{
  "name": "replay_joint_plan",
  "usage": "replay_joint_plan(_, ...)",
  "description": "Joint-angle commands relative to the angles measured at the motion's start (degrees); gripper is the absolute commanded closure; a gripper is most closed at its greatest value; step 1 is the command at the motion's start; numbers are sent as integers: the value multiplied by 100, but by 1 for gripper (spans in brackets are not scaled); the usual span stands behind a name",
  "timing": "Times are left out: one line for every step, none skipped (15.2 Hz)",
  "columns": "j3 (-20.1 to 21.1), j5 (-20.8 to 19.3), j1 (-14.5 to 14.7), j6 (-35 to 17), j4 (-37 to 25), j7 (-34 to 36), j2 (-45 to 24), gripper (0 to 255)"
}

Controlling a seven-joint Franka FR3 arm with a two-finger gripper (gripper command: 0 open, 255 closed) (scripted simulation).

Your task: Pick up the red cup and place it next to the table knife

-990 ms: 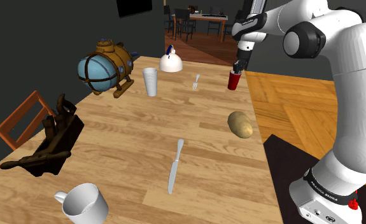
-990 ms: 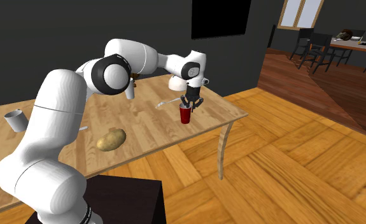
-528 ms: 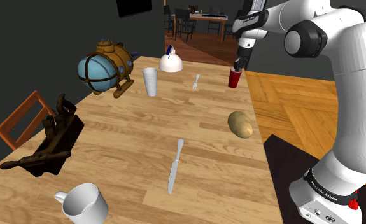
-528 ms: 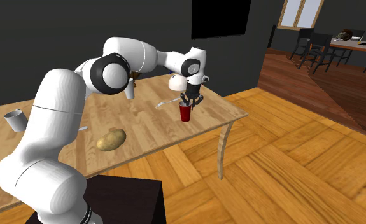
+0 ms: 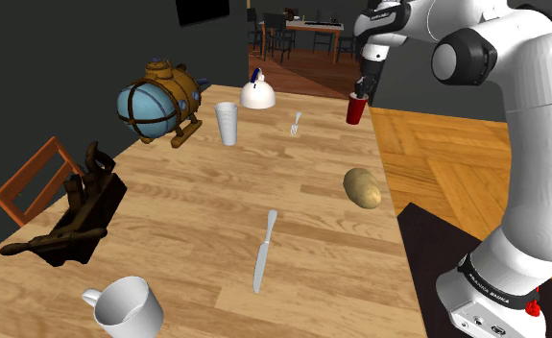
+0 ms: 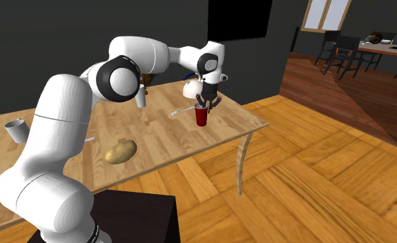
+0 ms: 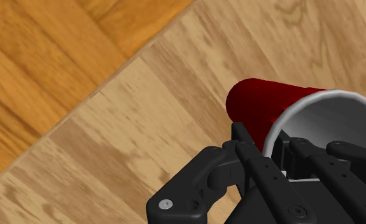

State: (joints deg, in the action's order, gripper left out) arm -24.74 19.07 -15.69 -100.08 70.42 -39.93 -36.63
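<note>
Red plastic shows between the black fingers (image 7: 254, 165): they are closed on the rim wall of the red cup (image 7: 270, 111), one inside the white mouth and one outside. The cup hangs below the fingers, close above the far corner of the wooden desk (image 5: 197, 202) and, by my reading, just off its surface.

The grip is a pinch on one thin edge, so the cup could swing or slip out if the arm moves sharply. Bare floor lies just beyond the desk edge beside the fingers, and a drop there would lose the cup. The table knife (image 5: 263, 252) lies well away from the fingers, toward the stand end of the desk, and the potato (image 5: 363, 187) sits roughly between them. A low carry could clip the potato. Lowering too close could set the cup's base on the knife blade and tip it.

Counted:
- one red cup
- one table knife
- one potato
- one fork (image 5: 296, 123), near the fingers
- one white tumbler (image 5: 227, 124)
- one white teapot (image 5: 256, 93)
- one white mug (image 5: 128, 307), far from the fingers
- one submarine model (image 5: 158, 101)
- one dark carved piece (image 5: 77, 211)
- one wooden chair (image 5: 34, 178)
</note>
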Motion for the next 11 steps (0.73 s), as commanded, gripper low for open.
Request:
replay_joint_plan(-9,-16,-15,156,-131,24,31,255)
replay_joint_plan(-11,-21,-26,229,-203,36,35,255)
replay_joint_plan(-13,-25,-38,304,-278,48,37,255)
replay_joint_plan(-15,-28,-50,379,-356,59,38,255)
replay_joint_plan(-16,-31,-64,456,-437,71,36,255)
replay_joint_plan(-17,-32,-78,535,-522,83,33,255)
replay_joint_plan(-17,-33,-94,615,-610,95,27,255)
replay_joint_plan(-17,-33,-111,696,-703,107,20,255)
replay_joint_plan(-16,-33,-130,779,-799,119,9,255)
replay_joint_plan(-15,-31,-149,864,-900,132,-3,255)
replay_joint_plan(-13,-28,-171,951,-1006,144,-19,255)
